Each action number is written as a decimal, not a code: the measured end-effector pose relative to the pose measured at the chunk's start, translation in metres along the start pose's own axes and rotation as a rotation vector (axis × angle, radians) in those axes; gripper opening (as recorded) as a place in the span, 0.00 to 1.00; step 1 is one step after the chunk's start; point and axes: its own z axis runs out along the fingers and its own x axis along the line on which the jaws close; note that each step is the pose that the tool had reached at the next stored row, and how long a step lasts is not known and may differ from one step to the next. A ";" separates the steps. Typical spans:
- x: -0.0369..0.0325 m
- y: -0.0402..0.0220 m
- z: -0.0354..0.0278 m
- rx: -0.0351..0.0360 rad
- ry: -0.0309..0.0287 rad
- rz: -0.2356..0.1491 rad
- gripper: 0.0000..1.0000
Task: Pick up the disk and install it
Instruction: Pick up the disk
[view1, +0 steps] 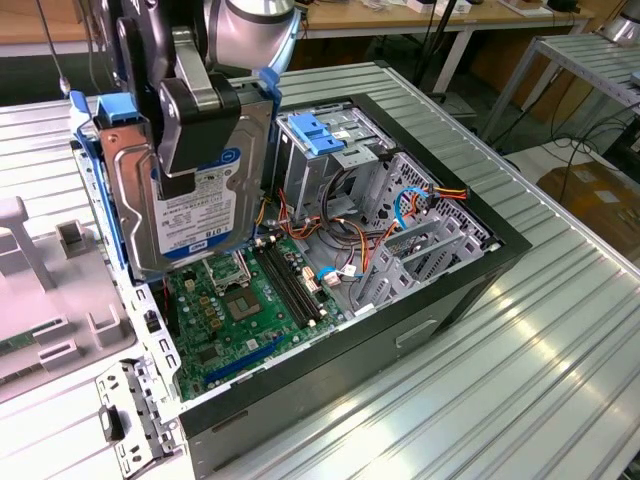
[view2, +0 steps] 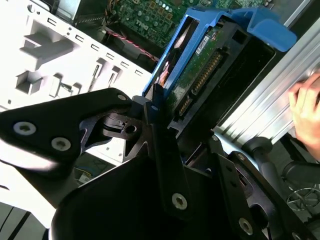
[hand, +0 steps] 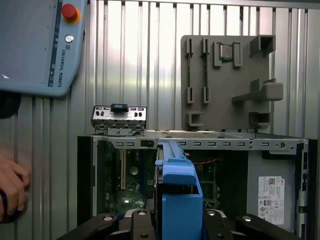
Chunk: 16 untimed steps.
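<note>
While the gripper (view1: 190, 150) pinches the disk (view1: 215, 215) across its flat faces, I see the drive hanging upright over the open computer case (view1: 420, 330). Inside the case lie the green motherboard (view1: 235, 310), a bundle of cables (view1: 405, 205) and, farther back, a metal drive cage (view1: 330, 140) with a blue tab. The arm points downward from overhead, its upper part cut off. The far finger is hidden behind the drive. In the first wrist view a hand (hand: 10, 187) rests on the table beside the case.
</note>
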 end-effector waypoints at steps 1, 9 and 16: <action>0.0004 -0.0006 0.0000 0.0000 0.0000 0.000 0.36; 0.0045 -0.0069 0.0000 0.0000 0.0000 0.000 0.36; 0.0080 -0.0126 -0.0001 -0.0001 0.0000 0.000 0.36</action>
